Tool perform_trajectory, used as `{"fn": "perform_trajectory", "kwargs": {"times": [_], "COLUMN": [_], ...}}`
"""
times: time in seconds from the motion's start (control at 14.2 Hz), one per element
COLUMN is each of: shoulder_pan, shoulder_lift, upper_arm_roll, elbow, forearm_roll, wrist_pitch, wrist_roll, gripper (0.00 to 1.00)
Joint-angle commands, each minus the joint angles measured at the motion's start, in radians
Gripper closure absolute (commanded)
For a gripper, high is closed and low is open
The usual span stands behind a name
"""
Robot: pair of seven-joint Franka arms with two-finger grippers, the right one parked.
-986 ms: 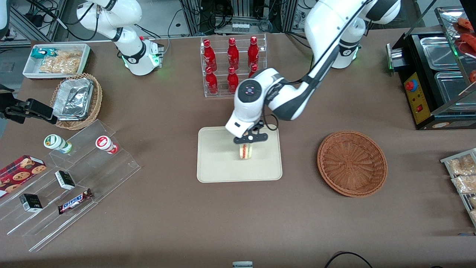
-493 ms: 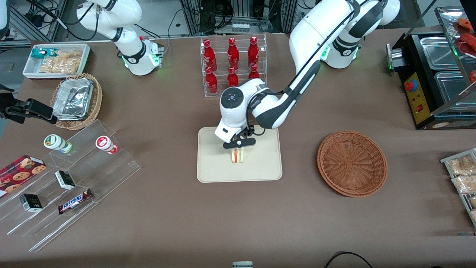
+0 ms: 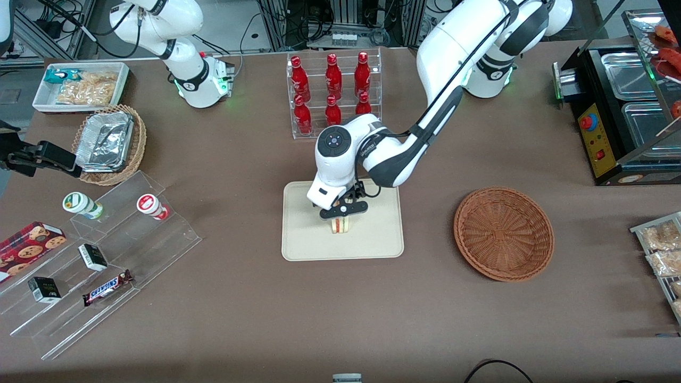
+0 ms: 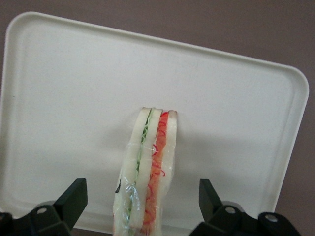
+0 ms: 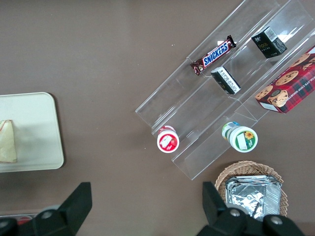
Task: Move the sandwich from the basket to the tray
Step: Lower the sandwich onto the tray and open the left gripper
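- Now the sandwich (image 3: 341, 225) stands on its edge on the tray (image 3: 303, 239), about in the middle of it, with the pink-red and green layers showing through the clear wrap.
- From the wrist camera the sandwich (image 4: 146, 172) is between the two black fingers (image 4: 74, 199), but they are spread wide and do not touch it, so the claw is released.
- The gripper (image 3: 343, 210) hangs just above the sandwich, and the white wrist covers the part of the tray that is farther from the front camera.
- The basket (image 3: 503, 233) lies on the brown table (image 3: 340, 319), well apart from the tray, toward the working arm's end, and nothing is seen in it.
- Farther from the front camera than the tray stands a clear rack with red bottles (image 3: 332, 90); the arm's elbow hides part of it.
- Toward the parked arm's end are clear plastic steps (image 3: 106, 266) with a Snickers bar (image 3: 107, 287), two small cups and small boxes, and a lighter wicker basket with foil containers (image 3: 109, 142).
- From the parked arm's wrist view, the tray (image 5: 34, 147) shows at the edge with the sandwich (image 5: 7, 141) on it.
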Motion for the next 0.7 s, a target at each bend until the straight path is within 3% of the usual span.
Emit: {"fn": "perform_trajectory", "kwargs": {"times": [0.0,0.42,0.63], "shoulder_pan": [0.014,0.123,0.227], "shoulder_lift": [-0.096,-0.253,-0.331], "upper_arm_roll": [0.003,0.002,0.000], "elbow": [-0.001,-0.010,-0.014], "forearm_roll": [0.020,0.008,0.003], "wrist_pitch": [-0.152,-0.355,-0.513], "wrist_roll": [-0.041,-0.026,0.135], "gripper": [0.00,0.00,0.00]}}
